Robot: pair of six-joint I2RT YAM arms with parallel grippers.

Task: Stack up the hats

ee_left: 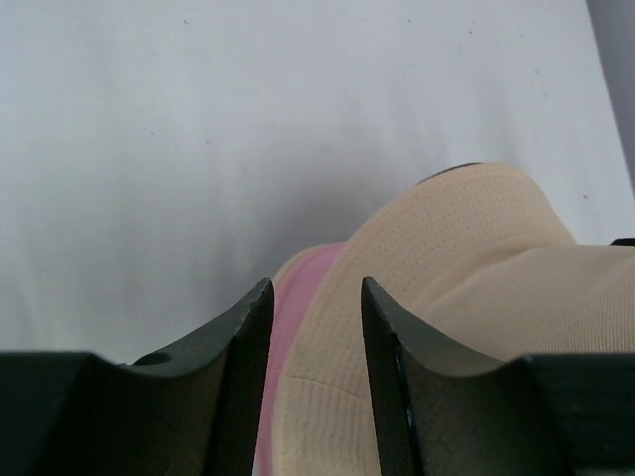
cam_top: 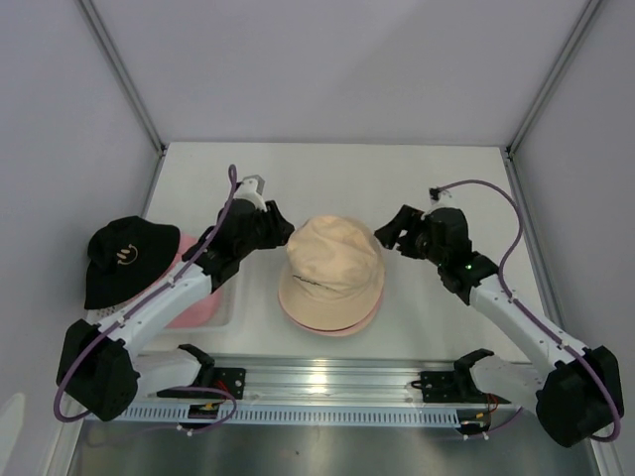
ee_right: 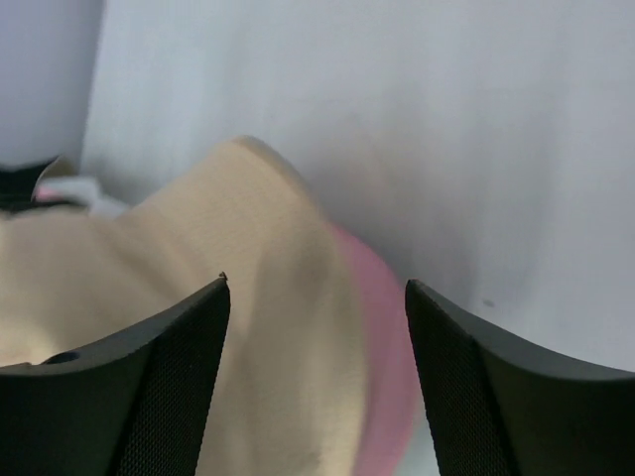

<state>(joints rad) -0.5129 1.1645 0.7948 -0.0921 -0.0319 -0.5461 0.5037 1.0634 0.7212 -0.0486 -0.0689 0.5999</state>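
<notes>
Table [cam_top: 417, 178] fills the mid frame of the top view, white, w/ both arms reaching in from the bottom corners.

Hats next. Cream hat [cam_top: 332, 268] sits centre frame, crown up, on top of a pink hat [cam_top: 337, 329]; only a thin pink rim shows at its lower edge. That pair looks done. Black hat [cam_top: 124, 260] is at mid left, well apart from the centre stack, overlapping the left edge of a second pink hat [cam_top: 193, 302], which is partly hidden by the left arm.

Left gripper [cam_top: 278, 223] is just beside the cream hat's upper-left side. Its wrist cam shows fingers apart w/ nothing between them, only cream and pink brim beyond. Right gripper [cam_top: 389, 236] is near the hat's upper-right side, fingers spread wide, also empty.

Smallest: tan smiley logo [cam_top: 124, 256] on the black hat.

Step in hand, my read: one placement finished, both grippers free beside the stack. Next move prob. calls for the left arm to swing to frame left, pinch the black hat's brim or crown, and carry it over to the centre stack. Soft fabric, so grip may fold it.
</notes>
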